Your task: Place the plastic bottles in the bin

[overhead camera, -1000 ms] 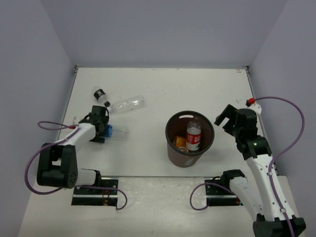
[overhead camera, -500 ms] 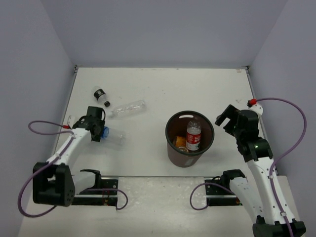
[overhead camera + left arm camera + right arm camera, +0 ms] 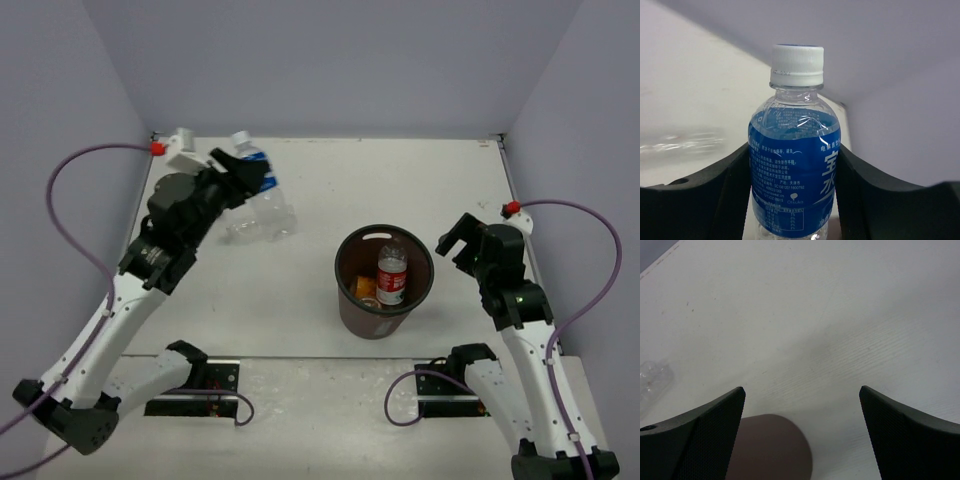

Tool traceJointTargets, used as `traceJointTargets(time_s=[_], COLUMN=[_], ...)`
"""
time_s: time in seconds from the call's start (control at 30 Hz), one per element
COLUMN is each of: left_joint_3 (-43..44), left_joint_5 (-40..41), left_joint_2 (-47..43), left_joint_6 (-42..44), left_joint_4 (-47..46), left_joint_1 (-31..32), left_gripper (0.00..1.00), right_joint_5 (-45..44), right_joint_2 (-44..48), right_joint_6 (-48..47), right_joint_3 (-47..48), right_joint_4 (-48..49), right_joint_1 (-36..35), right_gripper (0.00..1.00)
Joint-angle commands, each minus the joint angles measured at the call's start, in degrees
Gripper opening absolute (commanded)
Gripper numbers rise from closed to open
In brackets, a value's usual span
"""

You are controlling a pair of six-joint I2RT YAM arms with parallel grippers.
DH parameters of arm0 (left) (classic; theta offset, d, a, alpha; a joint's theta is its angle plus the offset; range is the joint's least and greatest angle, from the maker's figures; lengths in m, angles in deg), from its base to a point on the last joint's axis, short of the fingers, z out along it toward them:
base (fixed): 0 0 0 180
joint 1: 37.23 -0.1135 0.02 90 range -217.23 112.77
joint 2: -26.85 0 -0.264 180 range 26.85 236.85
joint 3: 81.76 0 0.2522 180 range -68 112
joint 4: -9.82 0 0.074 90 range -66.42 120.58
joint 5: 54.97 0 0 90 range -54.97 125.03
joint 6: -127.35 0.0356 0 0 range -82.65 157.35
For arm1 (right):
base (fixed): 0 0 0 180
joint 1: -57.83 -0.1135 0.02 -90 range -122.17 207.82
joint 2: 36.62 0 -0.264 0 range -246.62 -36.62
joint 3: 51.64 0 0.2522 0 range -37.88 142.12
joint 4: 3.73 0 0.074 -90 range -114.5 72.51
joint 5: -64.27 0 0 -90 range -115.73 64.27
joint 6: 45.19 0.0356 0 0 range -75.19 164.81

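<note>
Blue-labelled bottle (image 3: 794, 177), clear plastic with a white cap (image 3: 796, 65), clamped at its label between the two black fingers (image 3: 715, 200) of the left gripper (image 3: 243, 172). The fingers press on opposite sides of the label and the cap points up, crosswise to the gripper. In the top view the left arm is raised, carrying the bottle off the table (image 3: 420, 180) at the far left, well apart from the bin (image 3: 348, 262).

The bin, round and dark, stands upright right of the table's middle, between the two arms and nearer the right one. Inside it a red-labelled bottle (image 3: 392, 277) leans with its cap toward the far rim; an orange bottle (image 3: 367, 290) lies beside it, low and partly hidden by the wall.

A clear bottle (image 3: 262, 220) lies on its side on the table, just below the left gripper in the top view. It appears only as a blur in the left wrist view.

The right gripper (image 3: 458, 240) hangs just right of the bin's rim, its fingers (image 3: 700, 440) spread wide apart with nothing between them. The right wrist view shows the table and the bin's brown wall below them.
</note>
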Motion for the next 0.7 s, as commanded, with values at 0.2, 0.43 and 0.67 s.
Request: traceJointTargets(time_s=[0.2, 0.43, 0.67], left_joint_3=[17.0, 18.4, 11.5], left_joint_5=[-6.5, 0.3, 1.0], left_joint_2=[17.6, 21.9, 23.0], left_joint_6=[38.2, 45.2, 42.4], left_joint_4=[-19.1, -17.4, -22.7], left_joint_1=[38.6, 46.7, 47.5], left_gripper=[0.32, 0.37, 0.41], right_joint_5=[0.2, 0.5, 1.6], right_joint_2=[-0.5, -1.2, -2.3], right_joint_6=[-1.4, -1.8, -2.2], right_joint_3=[-0.5, -0.7, -0.8], right_joint_4=[1.8, 2.0, 2.2], right_joint_1=[0.1, 0.2, 0.1], right_gripper=[0.99, 0.99, 0.99])
